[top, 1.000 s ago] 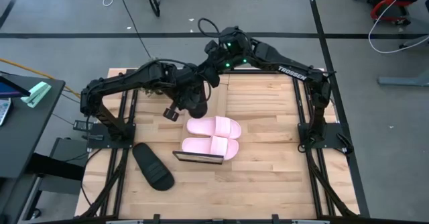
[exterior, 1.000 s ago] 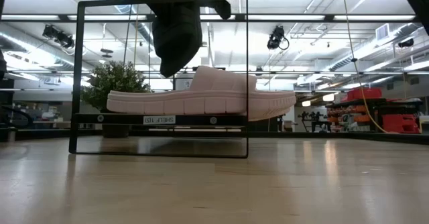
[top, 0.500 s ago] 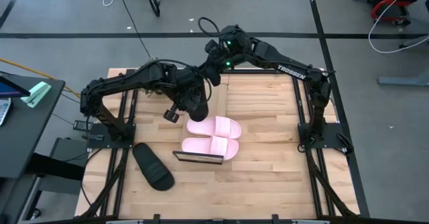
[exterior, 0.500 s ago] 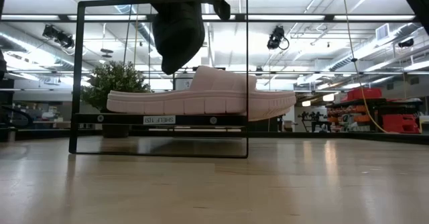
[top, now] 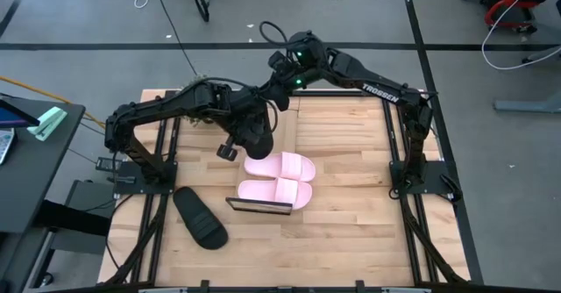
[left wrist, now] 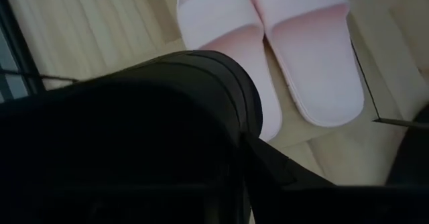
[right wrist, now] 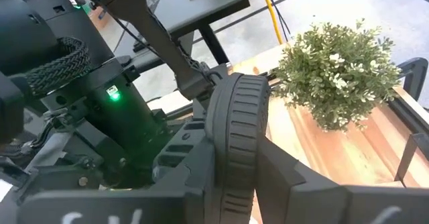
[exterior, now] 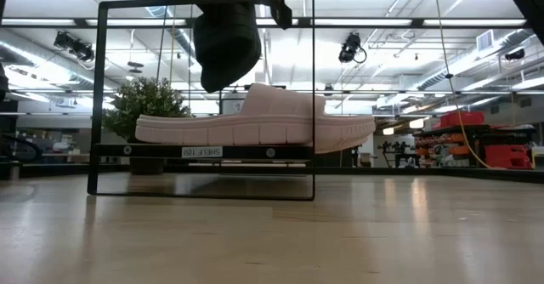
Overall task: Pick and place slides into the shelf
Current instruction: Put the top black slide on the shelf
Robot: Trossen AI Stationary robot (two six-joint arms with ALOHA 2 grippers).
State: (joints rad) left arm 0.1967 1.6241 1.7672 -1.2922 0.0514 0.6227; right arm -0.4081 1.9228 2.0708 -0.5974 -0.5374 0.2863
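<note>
1. Since the earlier frames the two arms had barely shifted: the black slide (exterior: 225,42) hung at almost the same height above the shelf (top: 259,206), turned only slightly, and the right arm's wrist had drawn in a touch closer to it.
2. The black slide looked light, thick-soled foam, springy rather than rigid, with a matte skin that should not slip much. The sole's edge or the broad strap seemed the sound places to take hold.
3. In the right wrist view the ribbed sole edge of that slide (right wrist: 236,140) stood on end between the right gripper (right wrist: 234,177) fingers, which appeared to have closed in on it. The grip looked real but not yet certain.
4. The left gripper (top: 248,128) was at the same slide from the other side. Its wrist view was mostly filled by the dark slide (left wrist: 134,137), pressed close against the fingers. How far those fingers stood apart could not be told.
5. So the slide sat between both grippers in mid-air, over the back end of the shelf, which looked like a handover from left to right.
6. Two pink slides (top: 279,177) lay side by side on the shelf. A second black slide (top: 200,217) lay on the counter (top: 351,232), well apart to the left.
</note>
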